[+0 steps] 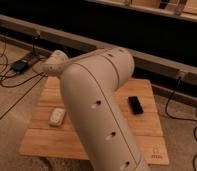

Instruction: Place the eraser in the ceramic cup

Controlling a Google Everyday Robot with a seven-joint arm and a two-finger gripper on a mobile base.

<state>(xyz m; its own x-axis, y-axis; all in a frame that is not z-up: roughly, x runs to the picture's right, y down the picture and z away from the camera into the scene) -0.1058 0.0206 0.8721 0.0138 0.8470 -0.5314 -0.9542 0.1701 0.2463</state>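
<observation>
Eraser (56,117) is, as I judge it, the small pale block that lies flat on the left part of the wooden table (47,141), near the left edge and free of any contact. The ceramic cup I cannot find anywhere in the camera view; it may stand behind the thick white arm (99,100), which rises from the lower right, bends at the top and covers the whole middle of the table. The gripper also does not show: the arm ends at a rounded joint above the far left corner of the table, and what comes after it is hidden, so I cannot tell whether the gripper is open, closed or holding something. Since the pale block lies untouched on the wood, I judge that the task is at its very first step, the approach to the eraser, and nothing of the placing is done. The next move calls for bringing the gripper down over the block, taking it across its narrow sides, and then finding the cup before any carrying. Counted, I see one pale block, one flat black oblong thing (136,104) on the right part of the table, well apart from the block, one table, one arm, and no cup.
</observation>
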